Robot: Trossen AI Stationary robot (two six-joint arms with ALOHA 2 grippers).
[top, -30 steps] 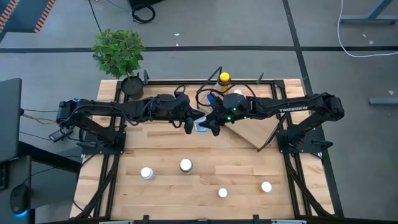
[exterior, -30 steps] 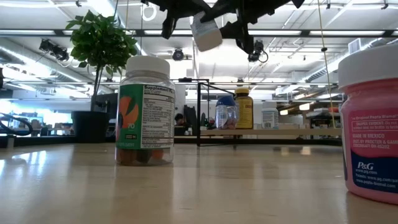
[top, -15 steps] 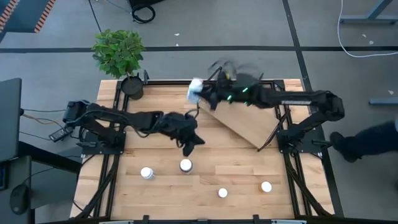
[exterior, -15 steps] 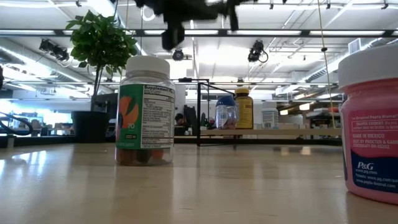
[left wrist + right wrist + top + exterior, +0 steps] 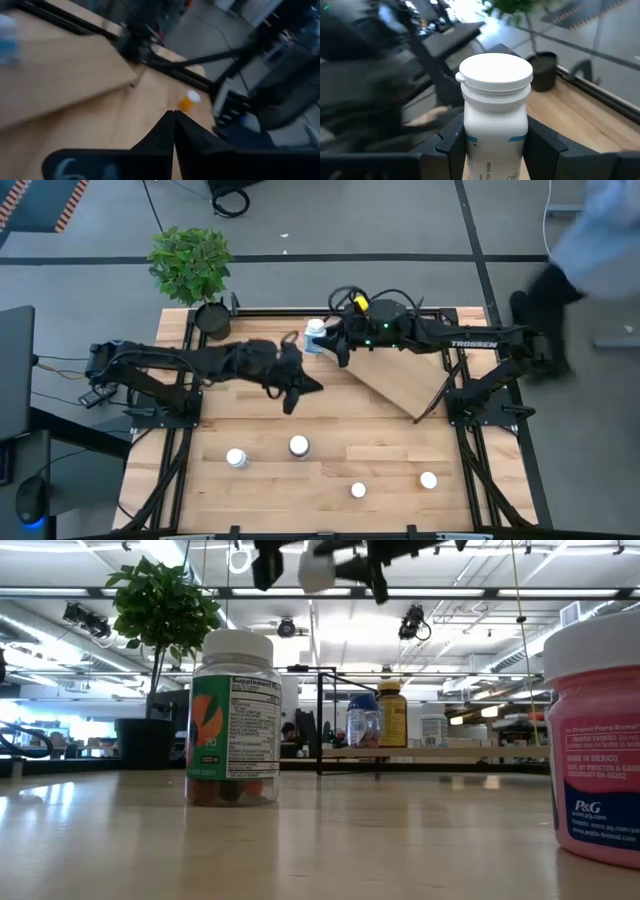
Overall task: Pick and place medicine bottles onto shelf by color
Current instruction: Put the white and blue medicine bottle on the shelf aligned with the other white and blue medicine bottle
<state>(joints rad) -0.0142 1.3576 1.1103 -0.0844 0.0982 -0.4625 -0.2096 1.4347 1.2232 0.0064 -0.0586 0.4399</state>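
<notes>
Right end effector: the right end effector [image 5: 322, 345] was clamped on a white-capped bottle [image 5: 495, 117] with a blue-banded label, one dark finger pressing each side, held in the air just off the raised end of the shelf [image 5: 400, 383].
Left end effector: the left end effector [image 5: 173, 116] had its two fingers pressed together with nothing between them; it hung over the table [image 5: 330, 470] near the shelf's raised end, on the plant [image 5: 190, 262] side.
Shelf: a tilted light-wood board on a black wire frame; a yellow-capped amber bottle [image 5: 359, 304] stood by its far edge.
Waiting bottles: four white-capped bottles stood on the table well apart from the shelf, toward the near edge, one of them [image 5: 298, 445] nearest the left end effector.
Step in hand: judged to be carrying the held bottle to its colour group.
Doing it well: the bottle would best be kept upright, lowered beside like-coloured bottles, and released only once its base sat flat on the sloping board.
</notes>
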